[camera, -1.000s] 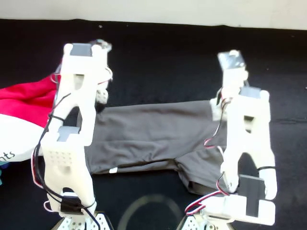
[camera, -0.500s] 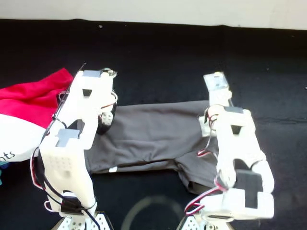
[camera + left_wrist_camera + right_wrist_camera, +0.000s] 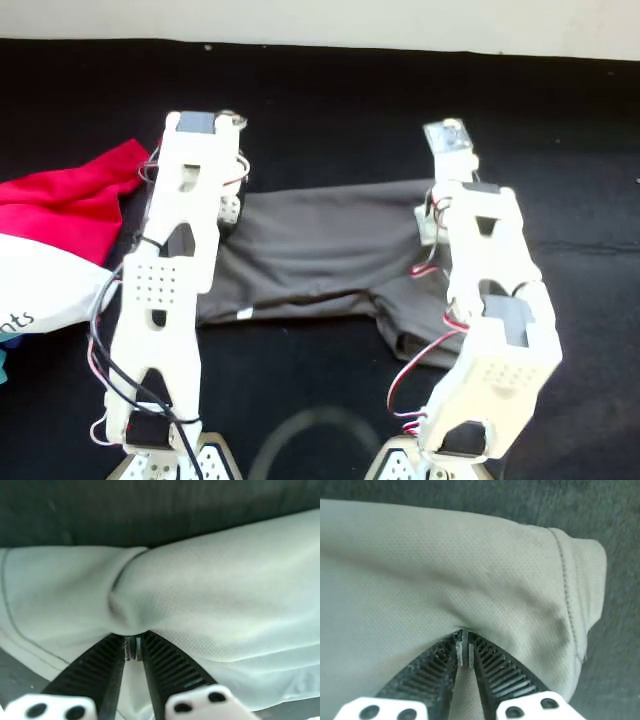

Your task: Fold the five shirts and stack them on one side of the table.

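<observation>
While each presses its shut, empty fingertips down on the grey shirt [image 3: 320,255], the left gripper [image 3: 132,647] and right gripper [image 3: 463,650] sit at its opposite ends; it lies spread across the black table [image 3: 330,110].

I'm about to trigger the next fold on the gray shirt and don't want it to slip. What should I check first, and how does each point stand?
1. Grip of the left end effector on the gray shirt: not ok, cloth is only pressed down under shut jaws.
2. Grip of the right end effector on the same shirt: not ok, only pressed down near a stitched hem.
3. Both grippers on the shirt's far edge: ok in the high view.
4. Shirt lying flat: not ok, the part toward the right arm's base is bunched.
5. Gray shirt free of the red shirt and white shirt: cannot tell, an arm hides where they meet.
</observation>
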You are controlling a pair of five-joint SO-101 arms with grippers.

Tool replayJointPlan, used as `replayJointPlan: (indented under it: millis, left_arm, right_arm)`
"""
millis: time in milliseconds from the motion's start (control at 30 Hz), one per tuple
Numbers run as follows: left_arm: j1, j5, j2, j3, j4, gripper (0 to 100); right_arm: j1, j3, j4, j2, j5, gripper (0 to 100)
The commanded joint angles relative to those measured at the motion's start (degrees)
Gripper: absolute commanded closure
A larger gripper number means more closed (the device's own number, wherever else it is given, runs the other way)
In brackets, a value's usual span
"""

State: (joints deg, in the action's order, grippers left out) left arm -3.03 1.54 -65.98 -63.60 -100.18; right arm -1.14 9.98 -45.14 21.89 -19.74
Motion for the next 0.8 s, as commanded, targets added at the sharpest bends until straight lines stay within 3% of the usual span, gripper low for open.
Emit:
replayJointPlan:
  millis: [0, 233, 533, 767]
  left_arm:
    - [-0.66, -0.44, -4.62, -13.14, -1.49, 99]
    - [1.36, -0.44, 6.99, -5.23, -1.58, 99]
    - [3.38, 0.09, 36.35, 30.73, -1.41, 99]
    - [0.92, 0.18, 46.73, 62.81, 15.38, 99]
  right_arm:
    - [0.31, -8.66, -5.85, 1.19, 0.35, 99.3]
    - [-0.04, -17.27, -18.33, 0.48, 0.35, 99.3]
    - [0.4, -12.79, -24.13, -16.92, 0.0, 99.3]
    - [1.89, 10.07, -21.85, -31.96, -2.11, 99.3]
